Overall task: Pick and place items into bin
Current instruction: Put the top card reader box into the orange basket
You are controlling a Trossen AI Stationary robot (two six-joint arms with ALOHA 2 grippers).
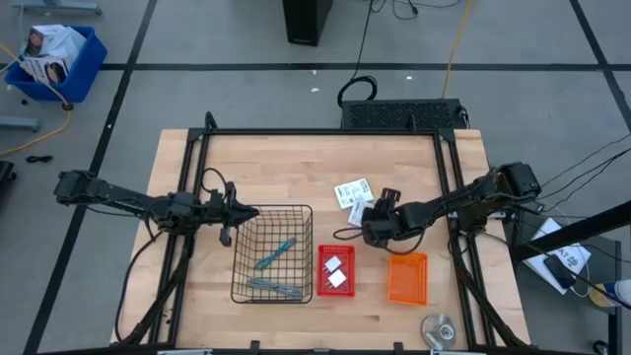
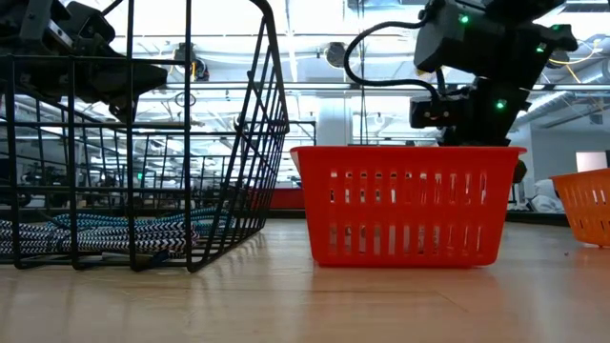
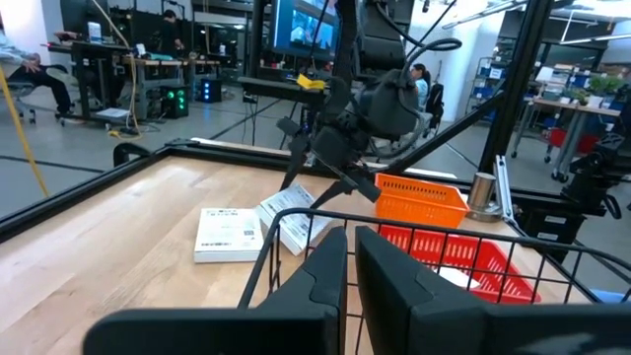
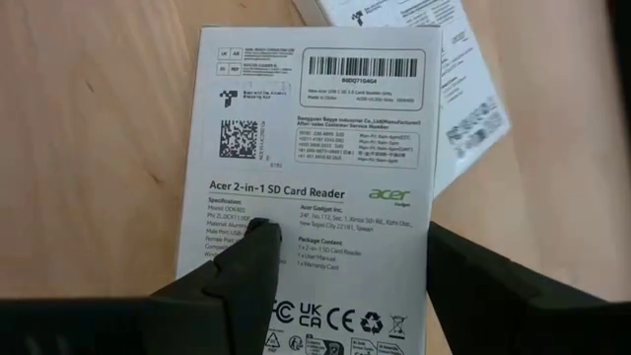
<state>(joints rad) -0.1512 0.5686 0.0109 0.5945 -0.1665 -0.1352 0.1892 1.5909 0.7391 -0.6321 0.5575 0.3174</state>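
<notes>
My right fingers (image 4: 345,286) are spread apart and poised directly over the white card (image 4: 315,177) with green print, one finger on each side of it, pinching nothing; the card lies flat on the bench (image 1: 296,168) with a second card (image 4: 434,69) partly under its far edge. My left fingers (image 3: 350,271) are pressed together, empty, at the rim of the wire basket (image 1: 271,254), where the two teal and grey bundled cables lie. The two white blocks (image 1: 335,272) sit in the red bin (image 1: 335,270), between my two sets of fingers.
</notes>
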